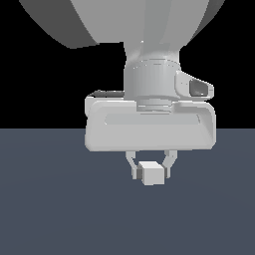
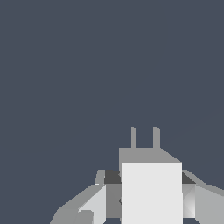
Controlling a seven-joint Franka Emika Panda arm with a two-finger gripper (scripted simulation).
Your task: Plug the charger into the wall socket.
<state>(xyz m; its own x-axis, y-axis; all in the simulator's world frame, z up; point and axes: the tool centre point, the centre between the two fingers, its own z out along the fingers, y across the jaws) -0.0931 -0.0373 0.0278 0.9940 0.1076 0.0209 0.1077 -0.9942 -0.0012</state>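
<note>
The gripper (image 1: 151,172) was seen clamped on the charger (image 1: 152,174), held clear above the dark floor (image 1: 50,209). No wall socket was visible in either view, so misalignment at insertion was judged the main risk; slight rotation in the grasp could jam the prongs (image 2: 145,138). The prongs were shown only by the wrist view; the arm's wrist housing (image 1: 149,122) only by the exterior view.

A pale grey robot arm (image 1: 149,74) points straight down. Its wide flat hand carries a two-fingered grey claw (image 1: 151,172), fingers (image 1: 133,167) closed in against a small off-white box-shaped block (image 1: 152,173).
</note>
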